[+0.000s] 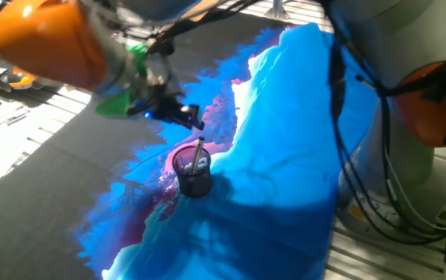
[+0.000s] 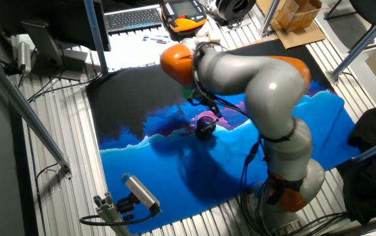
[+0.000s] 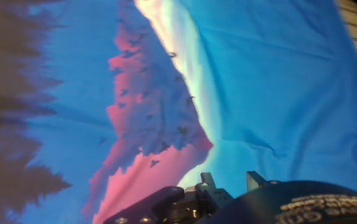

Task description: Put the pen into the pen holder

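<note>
Cloth of blue and pink mountain print [image 1: 285,155] spread under everything. Stood near its pink patch: dark wire-mesh cylindrical pen holder [image 1: 193,173]. Hovered above and left of that cup, clear of the rim: black two-finger gripper [image 1: 194,117], jaws part open. Leaned inside the cup, upper end poking past the rim, long axis near upright: slim white-barrelled pen [image 1: 199,153].
</note>
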Action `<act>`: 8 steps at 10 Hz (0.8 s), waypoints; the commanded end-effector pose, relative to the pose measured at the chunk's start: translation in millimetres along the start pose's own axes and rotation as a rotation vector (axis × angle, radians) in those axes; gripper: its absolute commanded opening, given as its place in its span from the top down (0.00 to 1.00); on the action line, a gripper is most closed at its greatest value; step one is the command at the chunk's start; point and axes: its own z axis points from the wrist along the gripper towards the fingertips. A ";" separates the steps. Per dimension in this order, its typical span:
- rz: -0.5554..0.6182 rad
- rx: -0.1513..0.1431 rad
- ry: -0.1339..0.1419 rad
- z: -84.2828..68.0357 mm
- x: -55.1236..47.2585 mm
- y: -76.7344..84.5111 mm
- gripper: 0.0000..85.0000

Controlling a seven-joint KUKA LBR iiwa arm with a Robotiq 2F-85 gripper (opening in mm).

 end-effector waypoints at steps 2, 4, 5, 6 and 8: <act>-0.059 -0.050 -0.020 1.7 -3.3 0.2 0.60; -0.148 -0.152 0.001 1.9 -8.9 0.5 0.60; -0.199 -0.201 0.008 0.9 -13.4 0.2 0.60; -0.263 -0.261 0.023 -0.3 -19.1 -1.2 0.60; -0.352 -0.343 0.064 -3.9 -30.7 -1.6 0.80</act>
